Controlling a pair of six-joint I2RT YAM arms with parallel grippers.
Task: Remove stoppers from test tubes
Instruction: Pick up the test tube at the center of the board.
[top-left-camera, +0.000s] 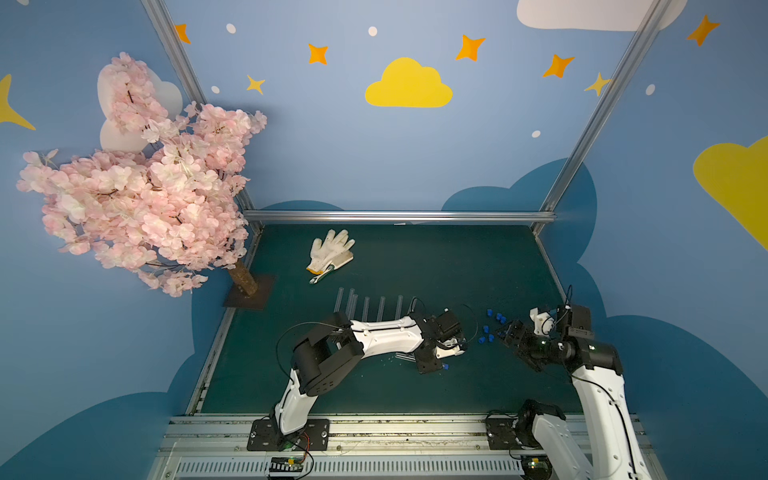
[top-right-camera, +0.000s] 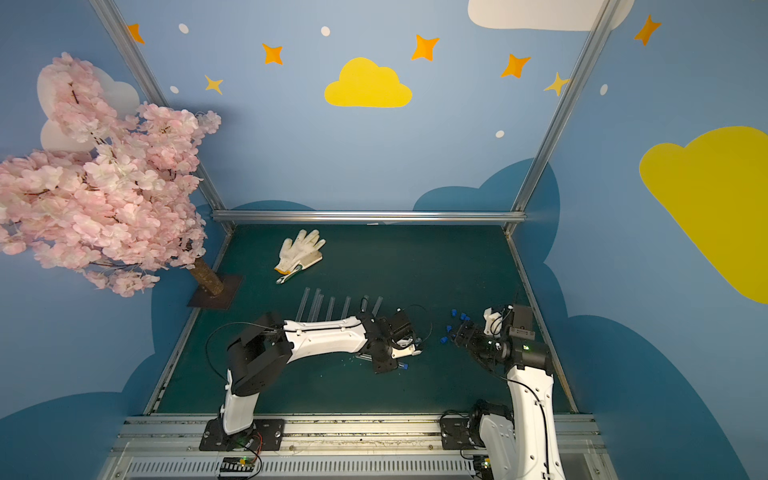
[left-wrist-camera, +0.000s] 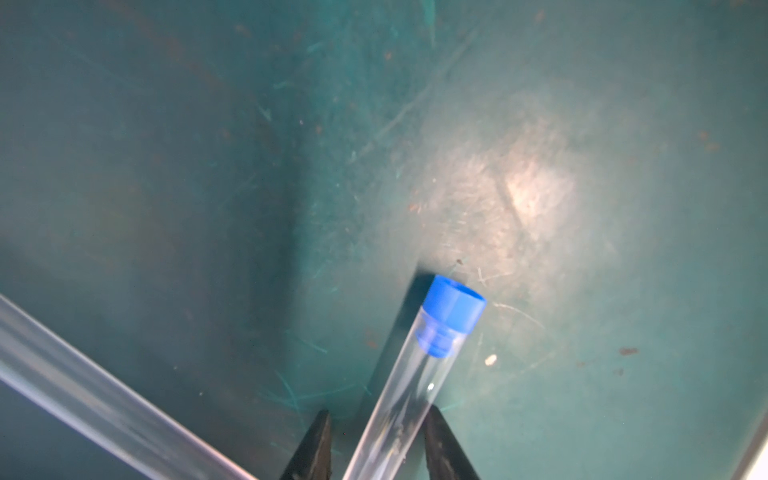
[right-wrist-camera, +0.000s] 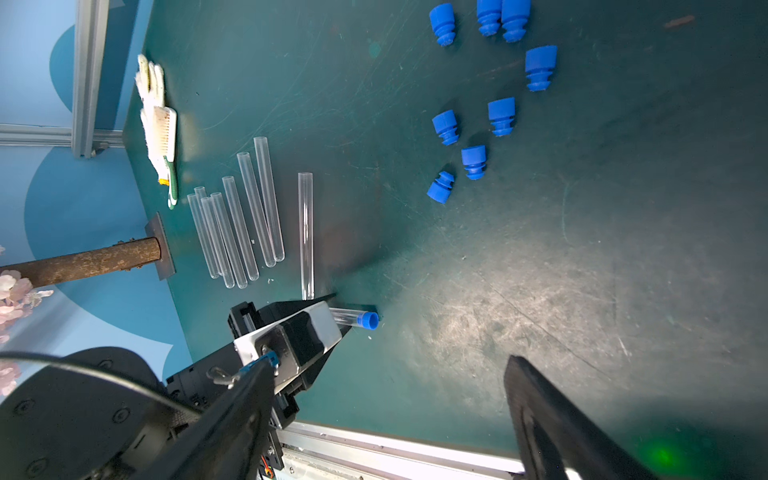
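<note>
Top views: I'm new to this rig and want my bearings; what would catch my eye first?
A big pink blossom tree fills the far left of the green mat. Loose blue stoppers lie scattered on the mat's right side, across from a row of bare clear tubes. The left gripper straddles a tube whose stopper is still in.

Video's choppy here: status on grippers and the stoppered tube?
Left gripper astride stoppered tube, not clamped. Right gripper open, empty. Stopper still in. Bare tube lies nearby.
</note>
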